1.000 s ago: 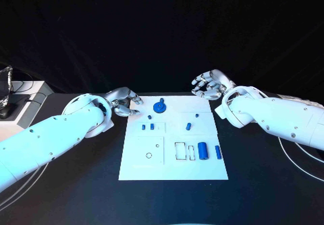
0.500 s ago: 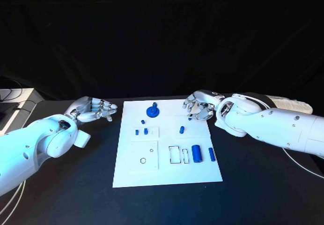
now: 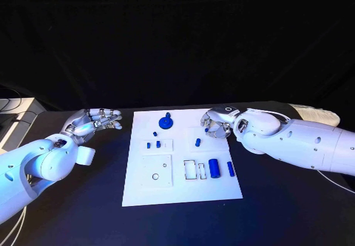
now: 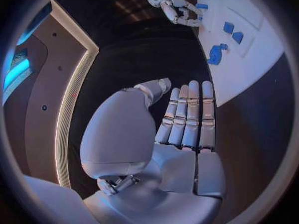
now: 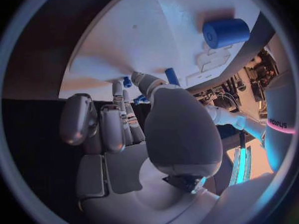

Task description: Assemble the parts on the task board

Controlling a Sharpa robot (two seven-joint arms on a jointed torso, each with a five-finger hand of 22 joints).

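Observation:
The white task board lies mid-table. On it lie a round blue part, several small blue pegs, a blue piece, a thick blue cylinder and a slim blue bar. My right hand hangs over the board's far right corner, fingers pointing down beside a small blue peg. In the right wrist view this hand holds nothing, its fingertips close to a peg. My left hand floats left of the board, fingers straight, empty.
Outlined slots and a small ring-shaped hole mark the board's near half. A pale box with cables sits at the table's far left edge. Black tabletop surrounds the board.
My left hand has drawn back off the board's far left corner to the left. My right hand has come down over the board's far right corner. The camera has shifted.

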